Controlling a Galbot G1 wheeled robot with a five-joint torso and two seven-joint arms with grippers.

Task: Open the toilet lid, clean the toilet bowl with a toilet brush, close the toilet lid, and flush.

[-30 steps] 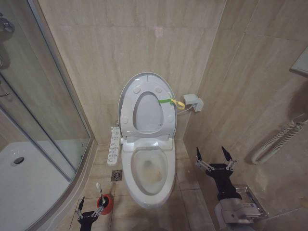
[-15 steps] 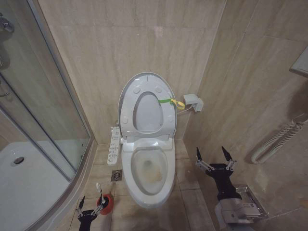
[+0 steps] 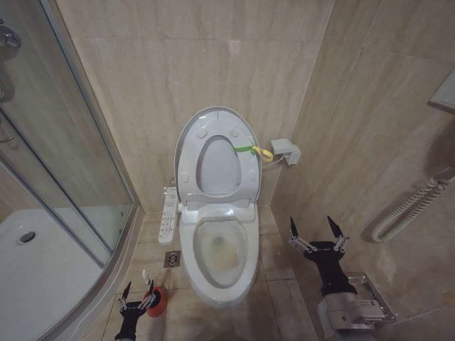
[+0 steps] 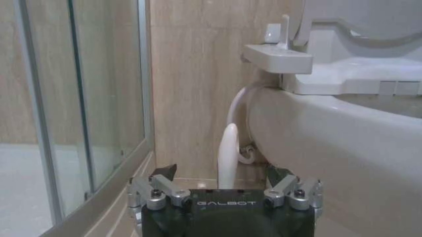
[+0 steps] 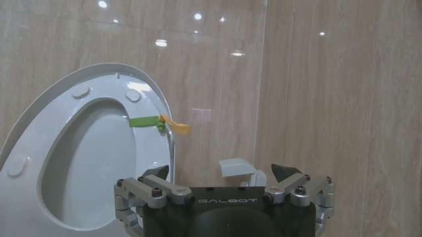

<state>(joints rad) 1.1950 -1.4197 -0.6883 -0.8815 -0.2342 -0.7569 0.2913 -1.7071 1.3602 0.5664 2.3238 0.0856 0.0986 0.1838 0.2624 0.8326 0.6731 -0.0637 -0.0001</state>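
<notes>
Lowered slightly, left hand (image 3: 138, 297), fingers spread and empty, straddles the toilet brush (image 4: 228, 157) handle.

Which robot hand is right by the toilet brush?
The left gripper, low beside the shower, open around the toilet brush. The right gripper hangs away on the bowl's other side.

From the head view we look forward and down from high up at the whole corner, with the toilet bowl (image 3: 218, 257) in the middle, the raised toilet lid (image 3: 215, 158) far against the wall, and the shower glass (image 3: 64, 163) on the left.

From the left wrist view we sit low near the floor, facing the far wall along the bowl's (image 4: 343, 148) left flank, very near it.

From the right wrist view we face the far wall higher up, near the lid (image 5: 79, 158).

Head and right wrist views share the lid and its green loop (image 5: 146, 121); head and left wrist views share the bowl and shower glass (image 4: 86, 98).
</notes>
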